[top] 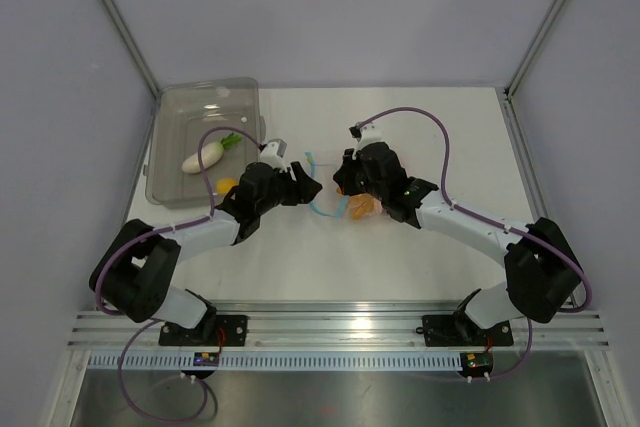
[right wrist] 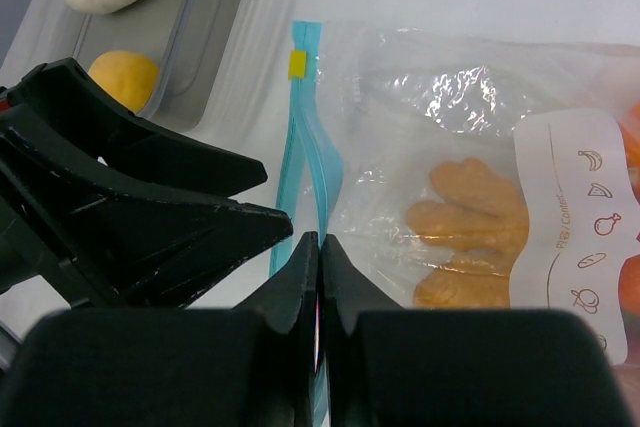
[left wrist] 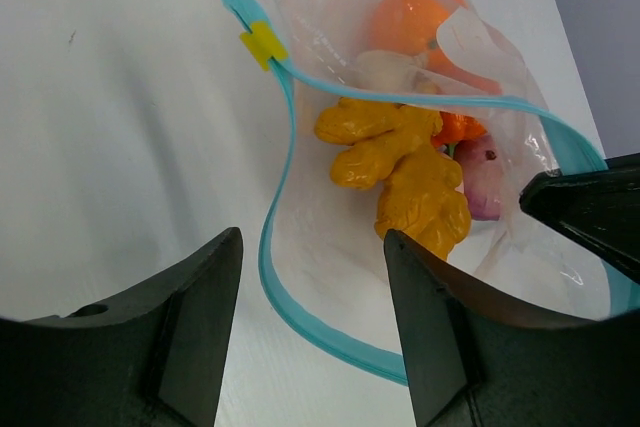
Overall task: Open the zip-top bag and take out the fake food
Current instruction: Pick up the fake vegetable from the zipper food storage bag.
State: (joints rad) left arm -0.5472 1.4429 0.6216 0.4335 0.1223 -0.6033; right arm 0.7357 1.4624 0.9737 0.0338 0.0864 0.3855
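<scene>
The zip-top bag (left wrist: 320,257) is found on the table (top: 420,137) between the two arms, its mouth parted and its light blue zip strip (left wrist: 266,257) bowed open. Most of the fake food (left wrist: 400,197) is seen inside it; a knobbly yellow piece (left wrist: 390,132) lies nearest the mouth, with an orange piece (left wrist: 410,17) and a purple onion (left wrist: 485,182) behind. A white radish (top: 205,154) and a small yellow piece (top: 227,184) are seen in the grey tray (top: 175,117) to the left.

The fingers of the right gripper (right wrist: 318,242) are pressed together, and one lip of the zip strip appears to be pinched between them. The left gripper (left wrist: 312,237) is held wide and empty just before the mouth; the near lip is seen below the gap between its fingers.

Several risks are judged likely. The pinch is taken on a thin, slick strip, so a tug could pull it free and the mouth would sag shut. If the left fingers are driven in low, film or the near lip may be caught instead of food, and the light bag dragged along. The knobbly piece may be squeezed on one lobe and squirted deeper. The two grippers are close together, so contact between them is possible.
</scene>
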